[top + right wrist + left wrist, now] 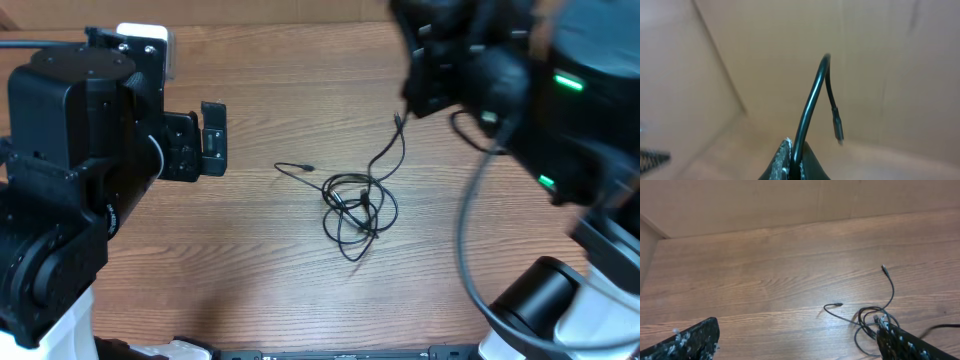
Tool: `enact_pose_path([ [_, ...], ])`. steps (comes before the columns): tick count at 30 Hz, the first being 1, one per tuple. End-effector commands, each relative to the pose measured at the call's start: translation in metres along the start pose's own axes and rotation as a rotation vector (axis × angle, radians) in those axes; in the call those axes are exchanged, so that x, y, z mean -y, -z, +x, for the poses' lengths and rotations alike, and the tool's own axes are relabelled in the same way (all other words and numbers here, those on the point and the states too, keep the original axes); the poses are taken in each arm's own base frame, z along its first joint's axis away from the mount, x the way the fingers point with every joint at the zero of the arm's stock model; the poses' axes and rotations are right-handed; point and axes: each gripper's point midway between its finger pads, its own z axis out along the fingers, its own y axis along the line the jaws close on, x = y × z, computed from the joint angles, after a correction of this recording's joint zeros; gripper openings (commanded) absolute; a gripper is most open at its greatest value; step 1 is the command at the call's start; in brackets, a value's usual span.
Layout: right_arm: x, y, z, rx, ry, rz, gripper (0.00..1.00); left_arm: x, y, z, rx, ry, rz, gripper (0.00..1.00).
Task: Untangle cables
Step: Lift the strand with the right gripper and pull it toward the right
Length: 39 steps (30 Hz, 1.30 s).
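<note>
The right gripper (pixel 793 150) has its fingers (pixel 782 162) pressed together on a black cord (pixel 810 100), pinching it at the tips. The cord rises from the pinch, arches over and drops to a small hanging plug (pixel 838 127) that dangles free in the air. Behind it the right wrist view gives only blurred tan surfaces, so I cannot tell whether this cord runs to the tangle. From overhead the right arm (pixel 500 80) is a dark blur high above the table, to the right of the tangle and on its far side.

The left gripper (pixel 797 330) is spread wide and holds nothing. Its fingers (pixel 690 340) sit at the two bottom corners of the left wrist view. It hovers left of the tangle, apart from it, and one finger hides the tangle's near edge in that view.

The tangle (pixel 355 205) of thin black cables lies flat on the table (pixel 230 270), between the two arms. It is a small knot of overlapping loops. Two loose ends leave it. One runs left to a left plug (pixel 308 167) near the tangle. The other curves off the tangle's far side to a far plug (pixel 398 120), just beside the right arm's blur. Neither end is touched.

Beyond the tangle, a tan cardboard wall (pixel 740 205) stands along the table's far edge.
</note>
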Motion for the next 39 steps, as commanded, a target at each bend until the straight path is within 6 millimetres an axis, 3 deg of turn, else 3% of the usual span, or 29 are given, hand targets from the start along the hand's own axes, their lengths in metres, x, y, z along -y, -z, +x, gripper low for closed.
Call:
enact_pose_path([
  [1,0.013,0.058,-0.054,0.226,0.024,0.038,0.04,0.005,-0.014,0.006,-0.050,-0.003,0.012,1.00],
  [7,0.010,0.121,-0.111,0.487,0.036,-0.003,0.04,0.015,-0.032,0.010,-0.106,-0.015,0.041,1.00],
  [11,0.006,0.139,-0.135,0.604,0.110,0.003,0.04,0.023,-0.037,0.012,-0.127,-0.020,0.079,1.00],
  [15,-0.010,0.159,-0.161,0.744,0.220,-0.042,0.04,0.026,-0.039,0.012,-0.134,-0.019,0.093,1.00],
  [25,-0.032,0.185,-0.173,0.837,0.382,-0.120,0.04,0.027,-0.040,0.007,-0.114,-0.016,0.097,1.00],
  [28,-0.026,0.187,-0.164,0.797,0.404,-0.093,0.04,0.027,-0.040,0.008,-0.118,-0.016,0.096,1.00],
  [30,-0.020,0.178,-0.150,0.725,0.410,-0.072,0.04,0.028,-0.040,0.008,-0.119,-0.016,0.100,1.00],
  [33,-0.016,0.150,-0.117,0.577,0.437,-0.074,0.04,0.031,-0.039,0.009,-0.122,-0.015,0.120,1.00],
  [34,-0.017,0.132,-0.097,0.498,0.446,-0.089,0.04,0.032,-0.039,0.009,-0.125,-0.015,0.126,1.00],
  [39,-0.021,0.095,-0.038,0.352,0.451,-0.167,0.04,0.032,-0.039,0.010,-0.126,-0.016,0.129,1.00],
])
